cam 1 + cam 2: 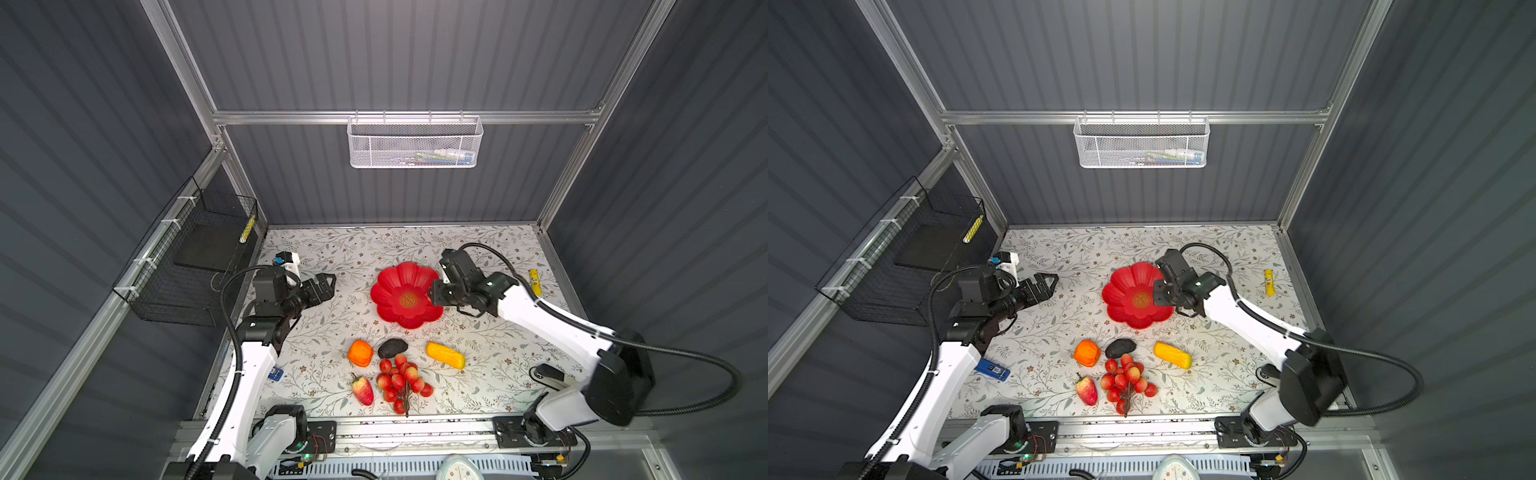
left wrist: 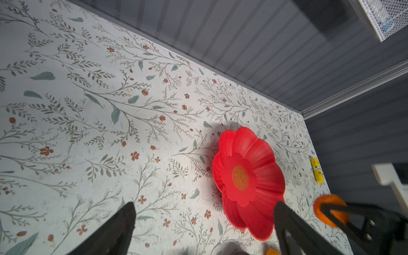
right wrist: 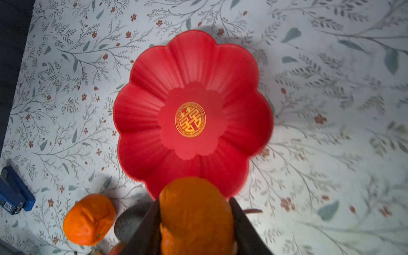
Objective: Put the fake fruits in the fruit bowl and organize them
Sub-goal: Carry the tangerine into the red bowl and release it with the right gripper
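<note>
Right wrist view: the fruit bowl is a glossy red flower dish with a scalloped petal rim and a gold round emblem at its centre, and nothing lies in it. The right gripper is clamped on the small orange fruit, a dark finger pressed to each side, and the fruit hangs over the bowl's nearest petal. The orange persimmon-like fruit and the dark avocado lie on the table outside the rim

Left wrist view: the left gripper has its jaws wide apart over bare floral table, with the bowl just beyond one finger and untouched. The small orange fruit shows pinched between the other arm's fingers

In both top views the bowl sits mid-table. The right gripper is at its 3 o'clock rim, the left gripper well apart at 9 o'clock. At 6 o'clock lie the persimmon-like fruit, the avocado, the yellow corn-like piece, the red strawberry and the bunch of red berries
</note>
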Controlling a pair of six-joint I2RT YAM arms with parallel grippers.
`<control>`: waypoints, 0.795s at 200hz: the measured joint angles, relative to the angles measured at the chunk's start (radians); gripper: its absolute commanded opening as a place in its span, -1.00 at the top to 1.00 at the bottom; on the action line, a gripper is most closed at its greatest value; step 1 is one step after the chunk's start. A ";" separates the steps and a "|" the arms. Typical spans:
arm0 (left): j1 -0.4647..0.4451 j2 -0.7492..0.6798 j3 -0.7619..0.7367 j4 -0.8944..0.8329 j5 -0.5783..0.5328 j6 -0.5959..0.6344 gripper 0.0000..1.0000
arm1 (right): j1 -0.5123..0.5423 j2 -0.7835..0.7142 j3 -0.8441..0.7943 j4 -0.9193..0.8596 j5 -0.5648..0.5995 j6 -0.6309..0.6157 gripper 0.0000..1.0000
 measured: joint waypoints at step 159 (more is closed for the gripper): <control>-0.201 -0.184 -0.131 -0.220 -0.057 -0.087 -0.87 | -0.036 0.555 0.327 0.012 -0.069 -0.197 -0.26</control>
